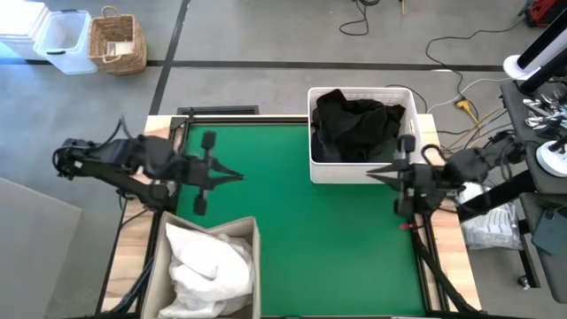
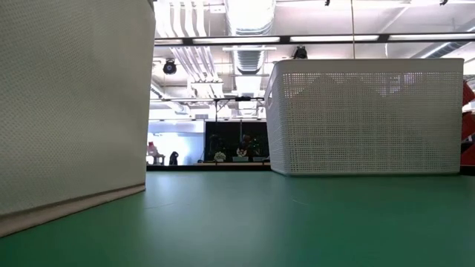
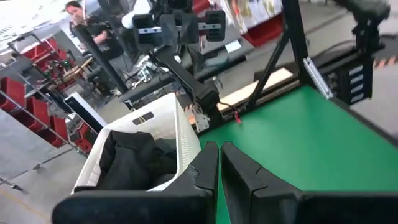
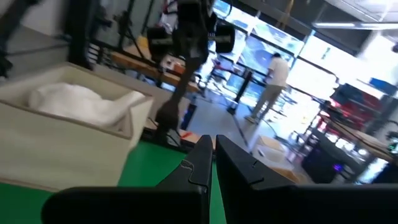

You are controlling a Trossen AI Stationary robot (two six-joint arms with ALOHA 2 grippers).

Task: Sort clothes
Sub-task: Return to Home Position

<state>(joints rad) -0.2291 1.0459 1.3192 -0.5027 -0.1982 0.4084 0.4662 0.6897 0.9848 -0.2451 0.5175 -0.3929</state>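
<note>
Black clothes (image 1: 356, 126) lie heaped inside the white plastic basket (image 1: 361, 171) at the table's far right; they also show in the left wrist view (image 3: 134, 163). White clothes (image 1: 208, 261) fill the beige fabric bin (image 1: 159, 266) at the near left, seen too in the right wrist view (image 4: 84, 102). My left gripper (image 1: 237, 175) hovers shut over the table's left side, above the bin's far end, pointing right. My right gripper (image 1: 372, 175) hovers shut at the basket's near edge, pointing left. Neither holds anything.
The green mat (image 1: 337, 239) lies bare between bin and basket. In the low view the bin wall (image 2: 70, 111) stands at left and the basket (image 2: 367, 115) at right. Off the table, a wicker basket (image 1: 118, 42) and a plastic box (image 1: 64, 40) sit on the floor.
</note>
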